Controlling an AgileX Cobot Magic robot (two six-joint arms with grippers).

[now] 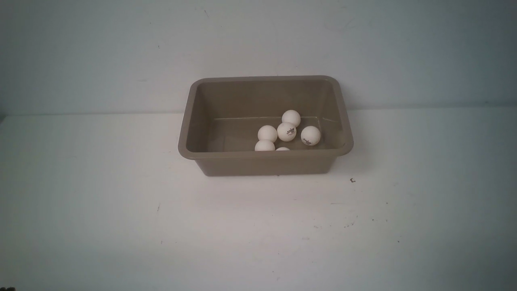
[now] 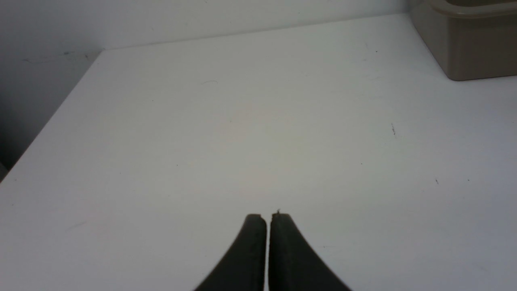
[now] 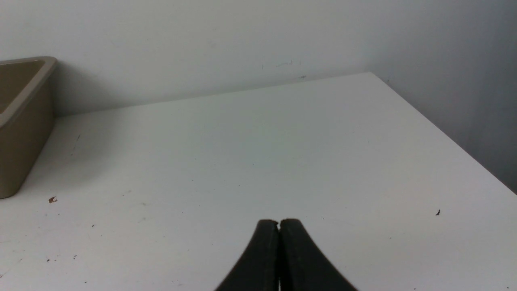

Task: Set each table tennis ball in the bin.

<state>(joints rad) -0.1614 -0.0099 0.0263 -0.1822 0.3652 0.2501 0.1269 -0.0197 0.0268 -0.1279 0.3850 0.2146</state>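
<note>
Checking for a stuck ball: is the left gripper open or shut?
Shut, and empty. In the left wrist view the left gripper has its dark fingers nearly touching at the tips, with nothing between them.

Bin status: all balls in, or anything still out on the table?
Looks done. The bin holds six table tennis balls, the sixth only just visible above the near rim. No ball shows on the table in any view. Nothing is in hand: the left gripper and the right gripper are both closed and empty, away from the bin. Nothing visible is left to do.
</note>
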